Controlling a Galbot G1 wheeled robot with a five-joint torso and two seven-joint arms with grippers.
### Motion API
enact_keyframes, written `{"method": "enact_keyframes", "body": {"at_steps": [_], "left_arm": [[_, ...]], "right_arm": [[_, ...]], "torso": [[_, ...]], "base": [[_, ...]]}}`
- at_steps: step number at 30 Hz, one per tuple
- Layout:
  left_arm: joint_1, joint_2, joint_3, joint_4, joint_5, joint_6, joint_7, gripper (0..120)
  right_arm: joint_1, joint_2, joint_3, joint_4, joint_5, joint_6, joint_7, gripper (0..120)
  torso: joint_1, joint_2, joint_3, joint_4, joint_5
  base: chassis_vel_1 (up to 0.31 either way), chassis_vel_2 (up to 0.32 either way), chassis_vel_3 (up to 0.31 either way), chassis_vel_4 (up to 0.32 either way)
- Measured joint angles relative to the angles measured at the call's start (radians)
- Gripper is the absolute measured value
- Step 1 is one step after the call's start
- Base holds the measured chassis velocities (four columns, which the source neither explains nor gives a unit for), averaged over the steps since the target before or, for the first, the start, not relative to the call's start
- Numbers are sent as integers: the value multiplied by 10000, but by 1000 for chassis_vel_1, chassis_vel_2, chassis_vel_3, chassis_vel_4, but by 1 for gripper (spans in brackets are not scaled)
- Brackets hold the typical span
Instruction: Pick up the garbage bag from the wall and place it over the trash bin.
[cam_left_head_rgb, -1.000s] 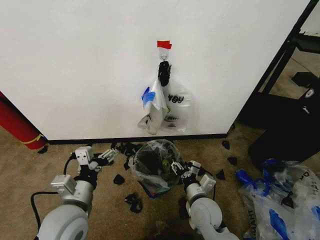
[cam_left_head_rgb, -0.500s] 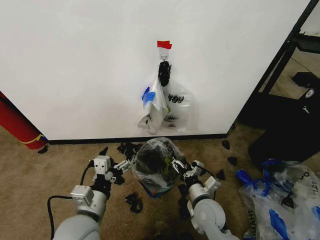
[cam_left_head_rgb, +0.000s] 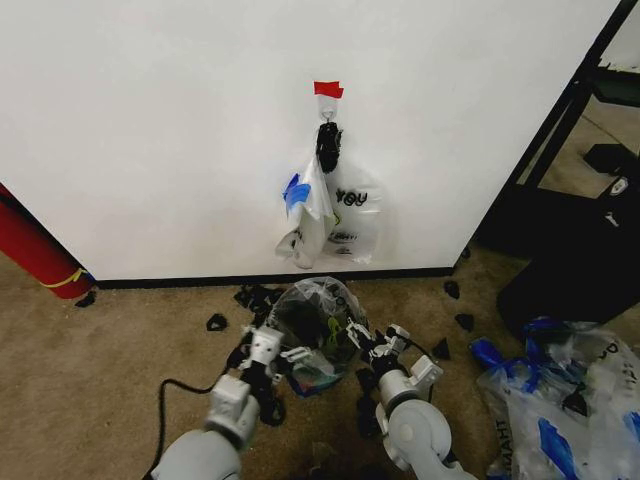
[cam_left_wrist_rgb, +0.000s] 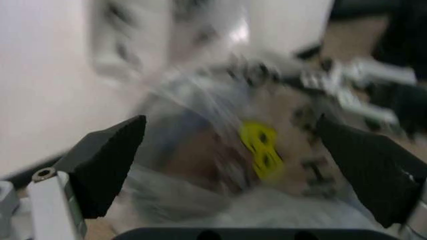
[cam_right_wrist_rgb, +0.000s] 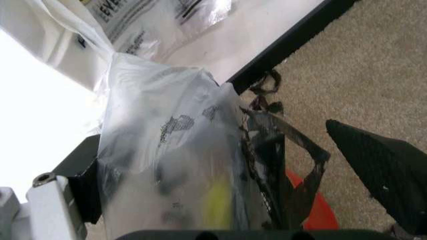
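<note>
The garbage bag (cam_left_head_rgb: 332, 298), translucent with a yellow smiley (cam_left_wrist_rgb: 259, 148), is draped over the small black trash bin (cam_left_head_rgb: 300, 324) on the carpet, just in front of the white wall (cam_left_head_rgb: 150, 130). The bin's red base (cam_right_wrist_rgb: 308, 212) shows under the plastic (cam_right_wrist_rgb: 167, 135). My left gripper (cam_left_head_rgb: 284, 352) is open at the bin's left side, its dark fingers (cam_left_wrist_rgb: 107, 160) spread wide before the bag. On the bin's right side my right gripper (cam_left_head_rgb: 368, 337) is also open, with the bag and the bin's rim (cam_right_wrist_rgb: 267, 150) between its fingers.
Two other bags hang from the hook (cam_left_head_rgb: 327, 118) under red tape (cam_left_head_rgb: 327, 89): a blue-patched one (cam_left_head_rgb: 300, 205) and a "YOU" bag (cam_left_head_rgb: 358, 215). Black scraps (cam_left_head_rgb: 217, 322) litter the carpet. A red cylinder (cam_left_head_rgb: 35, 250) stands left; a plastic-bag heap (cam_left_head_rgb: 560, 395) and a black frame (cam_left_head_rgb: 560, 120) stand right.
My left arm has swung right across the carpet, from well left of the bin up to its left side. The right gripper has stayed at the bin's right side.
</note>
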Motion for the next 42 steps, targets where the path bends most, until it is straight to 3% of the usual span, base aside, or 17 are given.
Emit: {"method": "enact_keyframes", "body": {"at_steps": [7,18,26,42], "left_arm": [[-1210,-322,1377,916,-770,482,-302,100],[-2140,-1015,2183,1526,-1377,433,-655,100],[-2339,-1449,2527,1928,-1243,400,-716,100],[-2324,-1514,2562,2190,-1189,357,-750,100]], "right_arm": [[8,34,0,102,-25,-8,87,100],[-30,19,83,158,-62,-97,150,100],[62,185,23,79,234,-242,172,100],[74,313,120,526,1616,-354,146,100]], "torso": [[0,0,0,3,-2],[0,0,0,3,0],[0,0,0,2,0],[-2,0,0,3,-1]], "base": [[0,0,0,0],[0,0,0,0],[0,0,0,0],[0,0,0,0]]}}
